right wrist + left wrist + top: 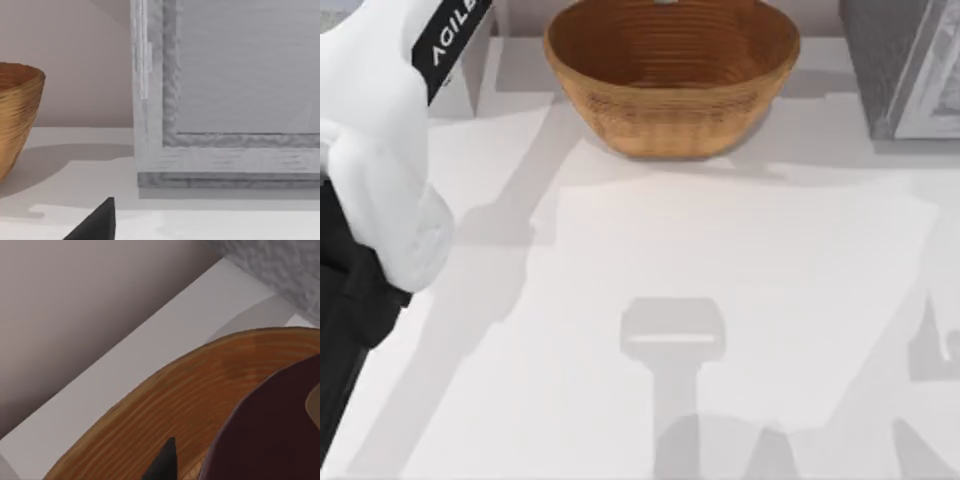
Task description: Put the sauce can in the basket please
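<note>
The left pincer (210, 467) held the sauce can (270, 425) above the basket (165, 405) at twelve o'clock — an off-centre release risked clipping the rim.

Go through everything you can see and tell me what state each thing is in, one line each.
basket: upright at the table's far edge, nothing visible inside in the top view.
sauce can: dark reddish-brown body close to the left wrist camera, over the basket's rim.
left arm: raised at the top view's left.
grey cabinet: standing at the far right, beside the basket.
table: white, shadowed.
</note>
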Available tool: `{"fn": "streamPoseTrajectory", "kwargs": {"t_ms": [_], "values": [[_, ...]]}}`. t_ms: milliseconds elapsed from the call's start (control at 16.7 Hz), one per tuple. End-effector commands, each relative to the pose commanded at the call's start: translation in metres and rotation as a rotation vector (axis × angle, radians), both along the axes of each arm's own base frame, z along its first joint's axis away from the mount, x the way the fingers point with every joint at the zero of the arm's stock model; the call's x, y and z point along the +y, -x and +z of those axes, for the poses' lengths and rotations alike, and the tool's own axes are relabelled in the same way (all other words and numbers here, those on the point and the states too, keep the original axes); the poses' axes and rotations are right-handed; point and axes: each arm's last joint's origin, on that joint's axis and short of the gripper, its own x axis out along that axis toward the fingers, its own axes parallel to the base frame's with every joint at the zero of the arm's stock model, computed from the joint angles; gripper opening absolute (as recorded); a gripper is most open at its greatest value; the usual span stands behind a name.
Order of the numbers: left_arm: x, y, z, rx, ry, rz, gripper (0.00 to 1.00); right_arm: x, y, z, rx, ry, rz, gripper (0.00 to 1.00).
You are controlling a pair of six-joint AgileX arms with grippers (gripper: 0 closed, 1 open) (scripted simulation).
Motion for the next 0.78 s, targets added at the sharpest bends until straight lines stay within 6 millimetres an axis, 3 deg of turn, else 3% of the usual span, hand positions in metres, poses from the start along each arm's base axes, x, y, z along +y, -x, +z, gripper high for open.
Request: {"fn": "streamPoseTrajectory", "kwargs": {"t_ms": [180,780], "values": [[0.0000,0.0000,0.0000,0.000,0.000,0.000,0.00,0.0000,0.0000,0.0000,0.000,0.000,0.000,1.00],[0.0000,0.0000,0.0000,0.000,0.000,0.000,0.75,0.0000,0.0000,0.0000,0.000,0.000,0.000,1.00]]}}
